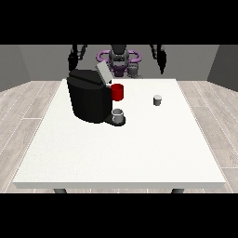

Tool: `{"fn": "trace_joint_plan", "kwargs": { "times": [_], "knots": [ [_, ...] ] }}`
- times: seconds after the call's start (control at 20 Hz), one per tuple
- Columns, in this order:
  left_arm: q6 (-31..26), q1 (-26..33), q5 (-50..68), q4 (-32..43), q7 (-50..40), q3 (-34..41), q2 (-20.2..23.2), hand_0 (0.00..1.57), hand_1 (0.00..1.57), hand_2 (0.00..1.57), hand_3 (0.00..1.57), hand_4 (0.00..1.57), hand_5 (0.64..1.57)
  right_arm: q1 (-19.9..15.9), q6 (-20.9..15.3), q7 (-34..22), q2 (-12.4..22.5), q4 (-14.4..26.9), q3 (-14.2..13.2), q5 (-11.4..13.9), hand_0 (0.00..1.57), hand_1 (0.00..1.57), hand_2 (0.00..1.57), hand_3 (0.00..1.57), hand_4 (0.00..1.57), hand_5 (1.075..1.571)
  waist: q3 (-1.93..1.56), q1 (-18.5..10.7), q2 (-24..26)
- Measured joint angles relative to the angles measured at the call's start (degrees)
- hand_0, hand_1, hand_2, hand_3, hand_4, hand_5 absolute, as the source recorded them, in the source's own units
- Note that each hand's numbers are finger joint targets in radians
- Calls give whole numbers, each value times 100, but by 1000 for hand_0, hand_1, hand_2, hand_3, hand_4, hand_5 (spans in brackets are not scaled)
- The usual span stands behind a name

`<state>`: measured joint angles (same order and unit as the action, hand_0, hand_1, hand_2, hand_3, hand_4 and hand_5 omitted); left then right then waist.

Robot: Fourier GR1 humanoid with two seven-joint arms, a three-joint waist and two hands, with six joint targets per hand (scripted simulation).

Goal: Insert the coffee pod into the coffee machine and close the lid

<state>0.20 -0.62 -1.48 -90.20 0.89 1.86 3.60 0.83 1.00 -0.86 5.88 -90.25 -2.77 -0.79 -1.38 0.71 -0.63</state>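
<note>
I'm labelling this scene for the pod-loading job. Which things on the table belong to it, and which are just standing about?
Belong to the job:
- coffee pod, small and grey, standing alone on the table
- coffee machine, black
- lid, raised open
- red pod holder, part of the machine

Just standing about:
- grey cup on the machine's base

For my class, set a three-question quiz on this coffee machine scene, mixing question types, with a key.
1. True or false: the coffee machine's lid is open.
2. The coffee pod stands: A) inside the machine B) on the table, apart from the machine C) in a hand.
3. What sits on the machine's base, under the spout?

Key: 1 true; 2 B; 3 a grey cup.
</note>
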Motion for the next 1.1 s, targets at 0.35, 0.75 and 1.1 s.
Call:
{"fn": "trace_joint_plan", "kwargs": {
  "times": [0.35, 0.75, 1.1],
  "knots": [
    [-642, 202, 311, 109, 671, 157, 312, 0, 0, 0, 0, 311, 1571, 105, -81, 155, -154, 112, -13, 11, 0, 0, 0, 0, 109, 1571, 114, -73, 176],
    [-885, -299, -36, 405, 605, 416, 1018, 0, 0, 0, 0, 0, 1571, -40, -471, 572, -419, 75, -147, 23, 0, 0, 0, 0, 169, 1571, 134, 165, 47],
    [-1108, -1157, -5, 1526, 450, 884, 1544, 0, 0, 0, 0, 0, 1571, -200, -528, 606, -494, -204, 163, 23, 0, 0, 0, 0, 228, 1571, 139, 627, -392]
  ]
}}
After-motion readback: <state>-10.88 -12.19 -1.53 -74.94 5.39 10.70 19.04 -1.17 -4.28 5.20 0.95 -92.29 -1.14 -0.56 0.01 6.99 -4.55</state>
